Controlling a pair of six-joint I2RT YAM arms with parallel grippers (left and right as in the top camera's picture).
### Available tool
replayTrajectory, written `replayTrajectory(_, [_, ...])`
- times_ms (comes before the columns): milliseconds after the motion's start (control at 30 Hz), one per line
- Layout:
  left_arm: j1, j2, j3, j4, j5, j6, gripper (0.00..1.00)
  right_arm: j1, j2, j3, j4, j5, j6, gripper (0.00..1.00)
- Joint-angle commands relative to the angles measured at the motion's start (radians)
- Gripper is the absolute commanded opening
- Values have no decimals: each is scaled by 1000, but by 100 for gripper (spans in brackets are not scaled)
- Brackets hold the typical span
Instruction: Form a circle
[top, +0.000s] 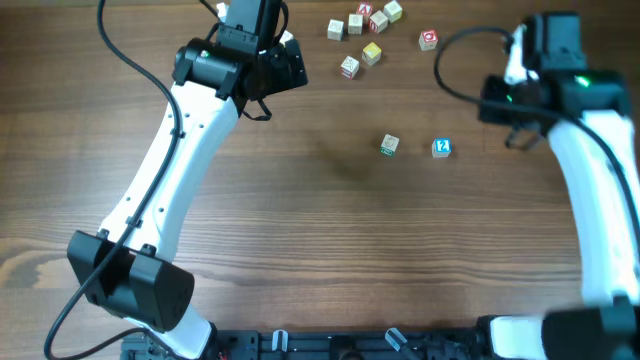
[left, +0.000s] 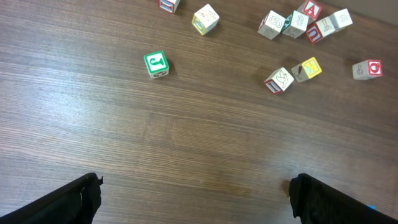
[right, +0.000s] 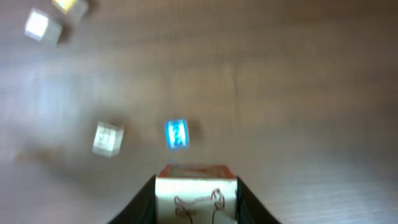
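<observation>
Right wrist view: the right claw pinched a likely light, rigid wooden block by opposite flat faces, with a blue block at twelve o'clock. The left claw stood spread. No circle yet; other blocks lay scattered.

In the left wrist view, a small pale wooden cube with a green-bordered face bears a white letter J, and a red-faced wooden cube bears a white A. Prints on the blue-faced wooden cube and the red-edged wooden cube are too blurred to read.
</observation>
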Motion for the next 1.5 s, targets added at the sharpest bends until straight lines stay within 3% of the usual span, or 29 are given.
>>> replayTrajectory(0, [-5, 3, 3, 21, 24, -10, 100, -2, -56, -14, -94, 7, 19, 13])
replayTrajectory(167, [-5, 3, 3, 39, 68, -10, 100, -2, -56, -167, -18, 7, 93, 13])
replayTrajectory(300, [-5, 3, 3, 39, 68, -9, 100, -2, -56, -365, 192, -1, -35, 13])
replayTrajectory(400, [-5, 3, 3, 39, 68, -10, 100, -2, -56, -463, 300, -1, -35, 16])
replayTrajectory(600, [-5, 4, 3, 38, 68, -10, 100, -2, -54, -608, 473, -1, -41, 13])
replayTrajectory(733, [-5, 4, 3, 39, 68, -10, 100, -2, -50, -693, 670, -1, -152, 6])
replayTrajectory(833, [-5, 5, 3, 39, 68, -10, 100, -2, -47, -739, 742, -39, -168, 12])
replayTrajectory(1000, [-5, 6, 3, 39, 68, -10, 100, -1, -47, -759, 706, -185, -165, 13])
replayTrajectory(1200, [-5, 18, 3, 39, 68, -10, 100, -2, -40, -759, 727, 3, -34, 8])
replayTrajectory(1467, [-5, 41, 3, 39, 68, -10, 100, -2, 108, -759, 891, 7, -106, 8])
